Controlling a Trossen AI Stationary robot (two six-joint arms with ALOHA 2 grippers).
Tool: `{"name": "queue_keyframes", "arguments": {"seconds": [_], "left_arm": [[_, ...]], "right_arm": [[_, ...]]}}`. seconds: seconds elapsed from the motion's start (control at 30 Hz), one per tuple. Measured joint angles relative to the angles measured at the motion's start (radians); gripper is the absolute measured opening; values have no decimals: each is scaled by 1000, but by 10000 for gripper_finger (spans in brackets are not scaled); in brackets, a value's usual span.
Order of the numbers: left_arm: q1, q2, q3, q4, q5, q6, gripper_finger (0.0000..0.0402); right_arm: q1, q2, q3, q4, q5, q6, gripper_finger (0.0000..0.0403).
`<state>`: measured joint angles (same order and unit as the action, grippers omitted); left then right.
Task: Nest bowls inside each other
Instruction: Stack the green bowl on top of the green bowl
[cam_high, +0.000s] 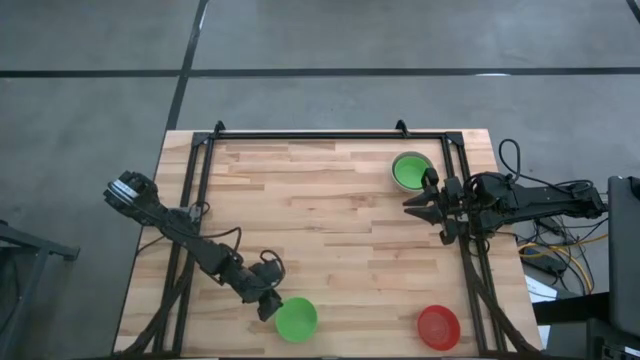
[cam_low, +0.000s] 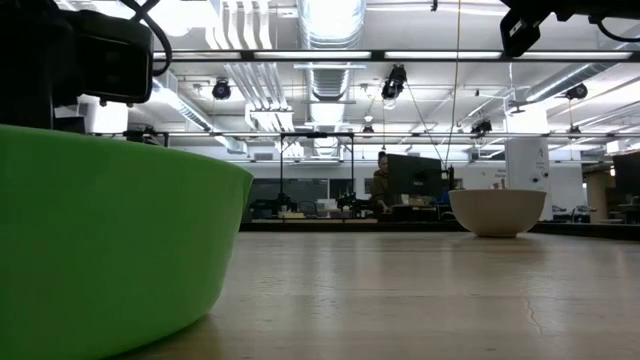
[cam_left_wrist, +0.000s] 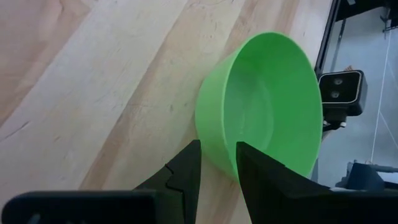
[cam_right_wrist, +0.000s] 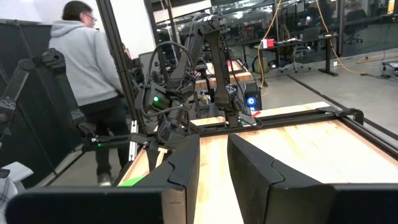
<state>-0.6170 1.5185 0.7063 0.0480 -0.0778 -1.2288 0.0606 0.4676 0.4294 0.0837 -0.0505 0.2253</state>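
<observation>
Wooden tabletop (cam_high: 330, 220) w/ a black frame, open workshop floor behind it. That's your workspace, and the bowls are spread wide across it.

Start w/ the green bowl at the near edge (cam_high: 296, 319). The left gripper (cam_high: 268, 303) has its fingers (cam_left_wrist: 186, 168) straddling that bowl's rim, one inside and one outside the wall, so it reads as about to pinch the rim, prob. so you can carry or drag the bowl toward the others. The bowl sits tilted in the left wrist view, though whether it's off the wood you can't tell from above.

Next, the stack at the far right: a green bowl (cam_high: 409, 170) already sitting inside a pale grey-white bowl (cam_high: 398, 180), so that pair looks nested. The right gripper (cam_high: 428, 206) hangs just beside it, nothing between its fingers (cam_right_wrist: 180, 168), which stand a little apart. It seems parked near the stack, waiting.

The red bowl (cam_high: 438, 326) sits alone at the near right corner, well apart from both grippers.

What each view gives you: only the high view shows all the bowls and the gaps between them. The low view shows the pale bowl's outer wall (cam_low: 497, 211) upright on the table and the near green bowl huge in front, but hides the red one. The left wrist view alone shows the open fingers lined up at the rim. The right wrist view shows no bowl it could take, only a person standing beyond the table.
</observation>
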Motion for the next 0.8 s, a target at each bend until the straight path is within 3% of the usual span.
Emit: {"name": "queue_keyframes", "arguments": {"seconds": [0.37, 0.8], "left_arm": [[0, 4, 0, -5, 8, -5, 106], [0, 20, 0, 5, 20, -26, 106]], "right_arm": [[0, 0, 0, 0, 0, 0, 68], [0, 0, 0, 0, 0, 0, 82]]}}
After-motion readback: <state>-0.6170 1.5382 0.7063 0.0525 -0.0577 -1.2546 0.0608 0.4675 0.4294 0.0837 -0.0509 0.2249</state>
